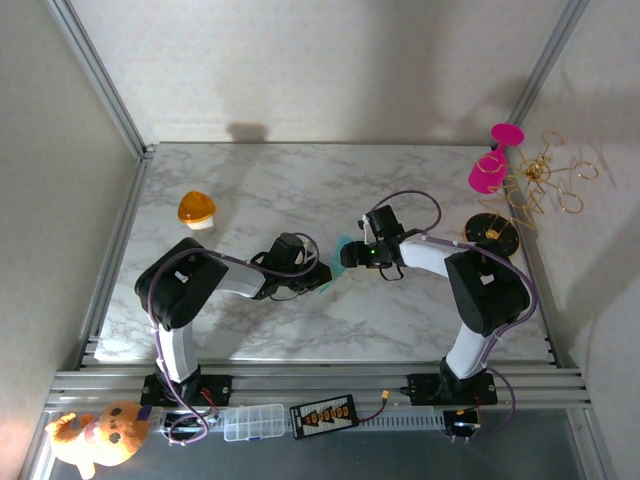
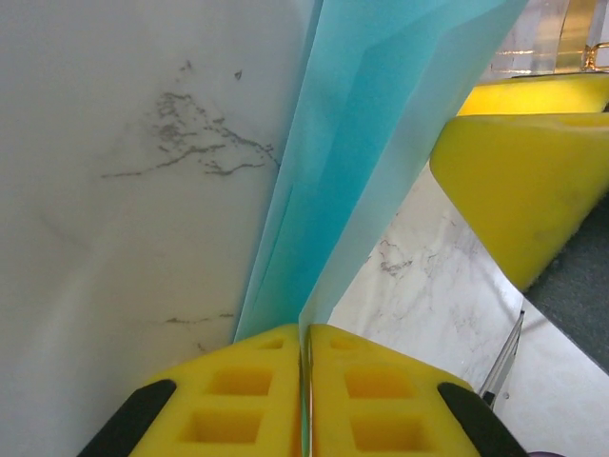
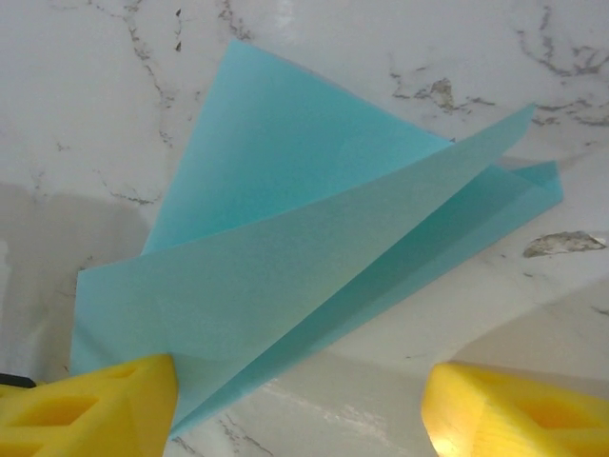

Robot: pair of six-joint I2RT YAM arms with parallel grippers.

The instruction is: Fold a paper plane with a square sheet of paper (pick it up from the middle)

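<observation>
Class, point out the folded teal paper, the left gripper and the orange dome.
folded teal paper [image 3: 314,257]: right wrist view, on its front flap.
left gripper [image 2: 305,335]: left wrist view, where its shut fingertips pinch the paper.
orange dome [image 1: 196,206]: top external view, on its orange top.

Thin teal-blue folded paper sheet [image 3: 314,238]: matt, smooth, crisp creases. White grey-veined marble-look tabletop [image 1: 300,180]: polished, slight sheen. Yellow pads [image 2: 381,390] of the left gripper [image 2: 304,333]: matt moulded plastic or rubber. Silver frame rails [image 1: 330,380]: brushed metal.
</observation>
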